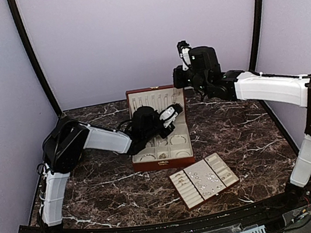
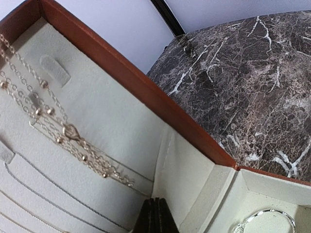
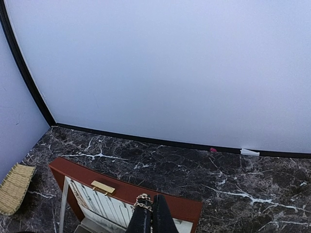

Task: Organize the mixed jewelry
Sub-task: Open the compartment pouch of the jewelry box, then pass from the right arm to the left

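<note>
The mixed jewelry shows as tiny silvery pieces (image 1: 202, 178) lying on the cream slotted tray (image 1: 226, 170) at the front right. The red-brown wooden box (image 1: 164, 161) stands open in the middle, its lid (image 1: 155, 91) upright. My left gripper (image 1: 178, 109) (image 2: 156, 209) is inside the box by the lid's lining, shut, with nothing visible between its fingers. Gold chains (image 2: 58, 128) hang on that lining, and a silver hoop (image 2: 268, 221) lies in a compartment. My right gripper (image 1: 179, 82) (image 3: 151, 209) hovers at the lid's top edge, shut on a gold chain (image 3: 144, 202).
A brass clasp (image 3: 103, 187) sits on the lid's top edge. A straw-coloured woven item (image 3: 14, 187) lies left of the box. The dark marble table (image 1: 247, 131) is enclosed by pale walls, and a black rail runs along its front.
</note>
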You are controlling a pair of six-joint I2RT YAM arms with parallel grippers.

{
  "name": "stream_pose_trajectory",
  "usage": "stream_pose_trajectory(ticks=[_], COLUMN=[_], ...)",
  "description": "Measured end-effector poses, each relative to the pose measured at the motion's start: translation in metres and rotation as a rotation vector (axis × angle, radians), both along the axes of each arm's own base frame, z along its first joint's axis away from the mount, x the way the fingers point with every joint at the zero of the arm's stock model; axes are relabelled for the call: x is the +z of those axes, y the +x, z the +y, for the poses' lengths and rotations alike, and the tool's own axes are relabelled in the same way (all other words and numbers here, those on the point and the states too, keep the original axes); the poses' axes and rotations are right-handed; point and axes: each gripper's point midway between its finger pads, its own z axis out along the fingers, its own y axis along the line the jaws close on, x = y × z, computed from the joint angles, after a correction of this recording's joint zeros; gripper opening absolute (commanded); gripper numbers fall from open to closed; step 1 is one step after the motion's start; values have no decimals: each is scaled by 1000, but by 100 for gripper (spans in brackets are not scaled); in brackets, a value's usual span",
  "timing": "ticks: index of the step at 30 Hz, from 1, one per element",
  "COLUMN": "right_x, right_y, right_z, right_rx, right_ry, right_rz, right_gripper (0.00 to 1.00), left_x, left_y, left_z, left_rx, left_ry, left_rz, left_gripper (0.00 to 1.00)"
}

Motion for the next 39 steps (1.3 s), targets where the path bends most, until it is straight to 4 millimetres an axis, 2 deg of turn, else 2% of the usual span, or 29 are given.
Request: stream_pose_trajectory(ticks=[6,13,18,22,24,28,39], right_x=[1,-20,-22,-21,-21,-21,-11], right_y=[8,16,19,20,19,19,19], right_z=[4,9,6,6,6,7,11], right_rx=[-1,-4,-11,-11,-10,-4,12], right_ry=[2,-22,-23,-20,-20,-19,-9], right_rz=[-22,1,3,1,1,1,-15], right_gripper=[0,0,0,0,0,0,0], left_x=[-5,-15,-17,-20,-17,-2,25], left_y=[-2,-6,-6,-9,-10,-9,-4], left_z=[2,5,6,10,11,10,4], left_rx=[-1,0,1,6,6,2,-13], left_ry=[-5,13,13,10,6,-9,-17], left_rz=[7,29,32,37,33,-2,-101], left_gripper=[0,0,0,12,20,28,34])
